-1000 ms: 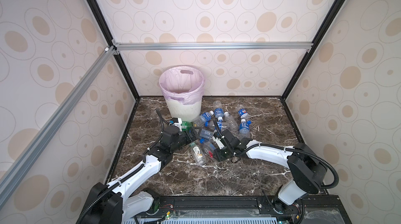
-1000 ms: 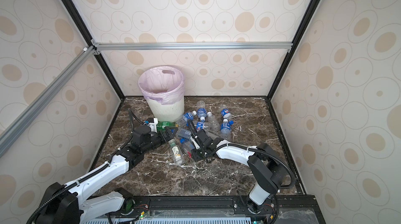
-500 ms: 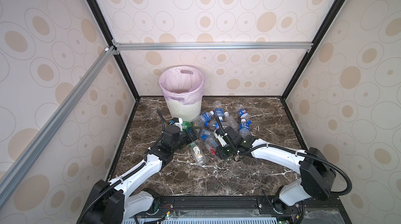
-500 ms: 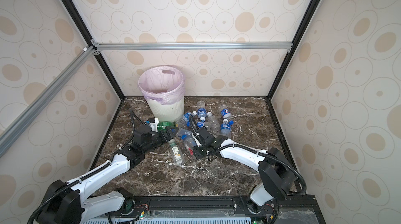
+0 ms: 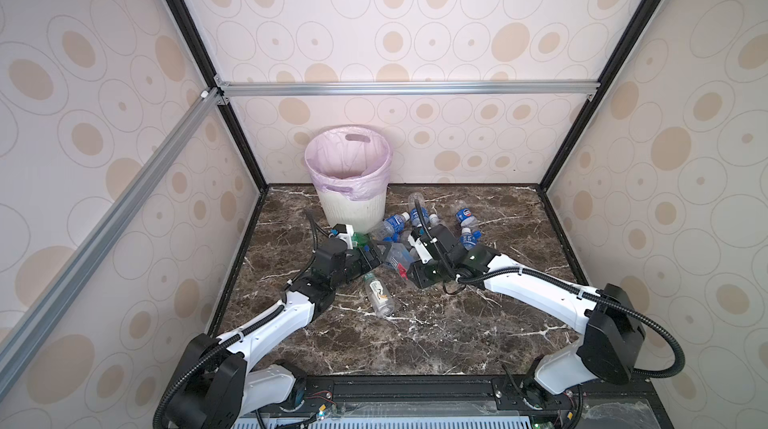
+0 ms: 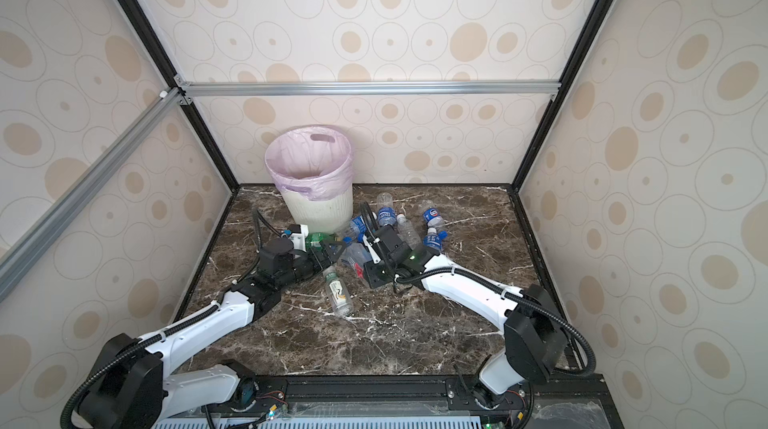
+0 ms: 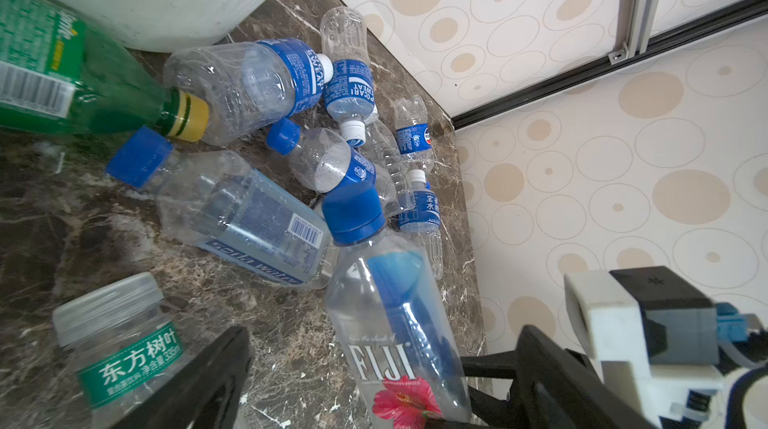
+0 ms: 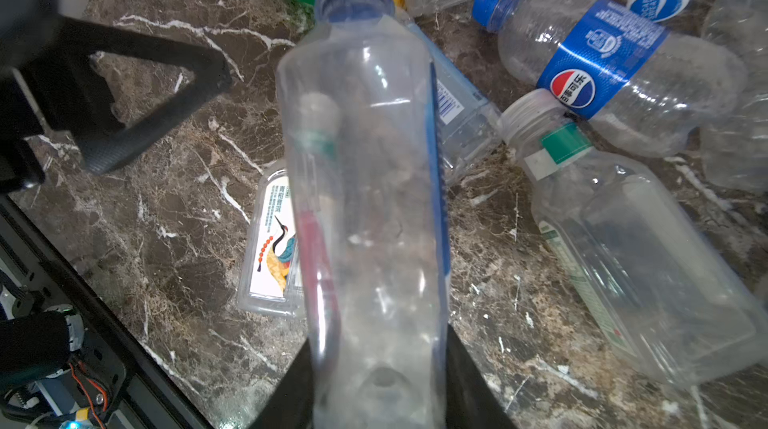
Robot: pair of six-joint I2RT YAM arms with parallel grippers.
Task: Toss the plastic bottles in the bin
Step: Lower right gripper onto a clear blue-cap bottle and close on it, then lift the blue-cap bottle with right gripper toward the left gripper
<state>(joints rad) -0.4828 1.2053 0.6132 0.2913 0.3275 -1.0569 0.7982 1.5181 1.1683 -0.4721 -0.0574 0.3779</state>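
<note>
The right gripper (image 8: pixel 378 358) is clamped on the base of a clear bottle (image 8: pixel 365 156), cap forward, apparently to raise it off the other bottles (image 8: pixel 623 73) beneath and ahead. The left gripper (image 5: pixel 378 255), jaws apart, hovers beside the cap; the bin (image 5: pixel 353 208) stands just beyond it.

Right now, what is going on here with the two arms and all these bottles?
Two robot arms are working to move plastic bottles from a marble table into a white bin. The right gripper is shut on a clear bottle with a blue cap, gripping it near its base. The left gripper is open and empty, raised beside the held bottle. The other bottles lie on the table next to the bin.
</note>
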